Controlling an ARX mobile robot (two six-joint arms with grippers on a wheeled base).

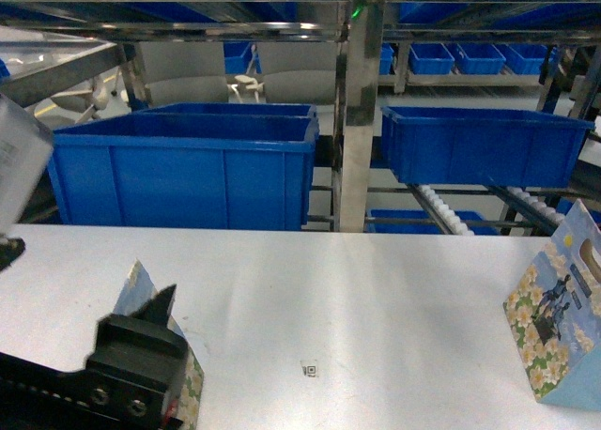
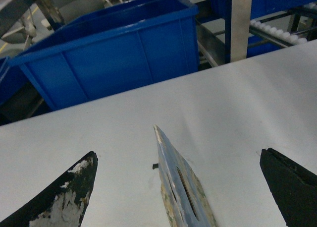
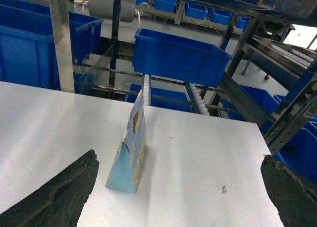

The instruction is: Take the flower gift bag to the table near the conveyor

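Two flower gift bags show. One flower gift bag (image 1: pixel 139 284) (image 2: pixel 181 190) is at the near left of the white table (image 1: pixel 376 299), its thin top edge with the handle slot rising between the fingers of my left gripper (image 1: pixel 155 308) (image 2: pixel 178 154). That gripper is open, both fingers well apart from the bag. The other flower gift bag (image 1: pixel 559 327) (image 3: pixel 130 147) stands upright at the table's right edge. My right gripper (image 3: pixel 178 157) is open above the table, with this bag ahead and left of its middle. The conveyor (image 1: pixel 441 209) (image 3: pixel 200 95) runs behind the table.
Large blue bins (image 1: pixel 183 172) (image 1: pixel 479 144) sit on the rack behind the table's far edge. A steel upright post (image 1: pixel 357 120) stands between them. A small square code marker (image 1: pixel 309 369) lies on the table. The table's right edge (image 3: pixel 260 138) drops off beside slanted steel framing.
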